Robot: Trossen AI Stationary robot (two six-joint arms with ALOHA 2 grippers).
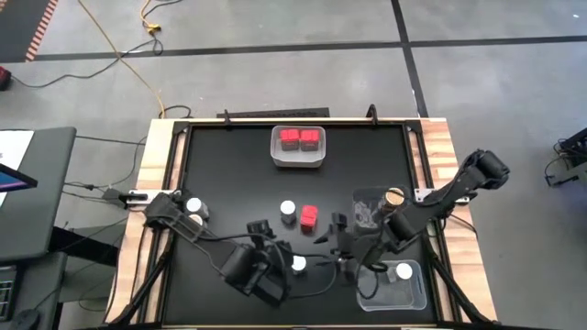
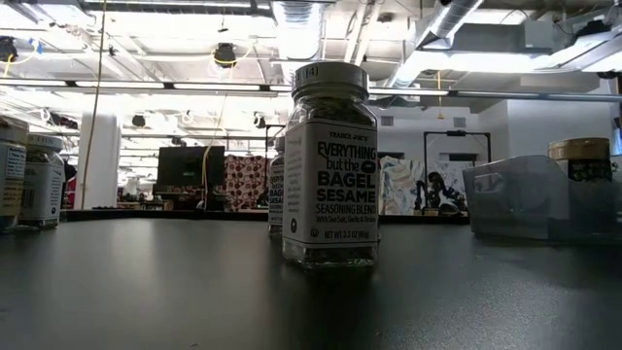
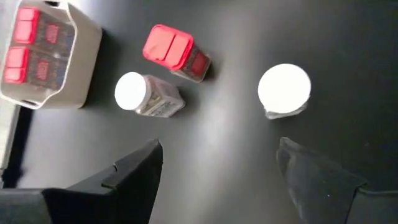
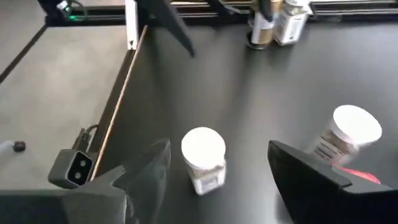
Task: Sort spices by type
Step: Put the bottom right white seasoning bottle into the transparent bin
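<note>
Closest to my low camera, at frame centre, stands a white-lidded jar (image 2: 330,165) upright on the black desk (image 2: 194,292), with a second jar (image 2: 276,190) just behind its left side; two more jars (image 2: 27,180) sit at the left edge and the clear bin (image 2: 539,199) at right. From the high view I see both arms low in the frame: the left claw (image 1: 266,240) spread beside that near jar (image 1: 298,264), the right claw (image 1: 344,246) spread just right of it. A red box (image 1: 309,216) and a white-lidded jar (image 1: 288,213) stand together at centre; the white bin (image 1: 298,160) at upper centre holds two red boxes (image 1: 300,138). My left wrist view shows spread fingers (image 3: 134,171) pinching nothing. My right wrist view shows the same, the jar (image 4: 203,158) between open fingers (image 4: 305,168), untouched.
</note>
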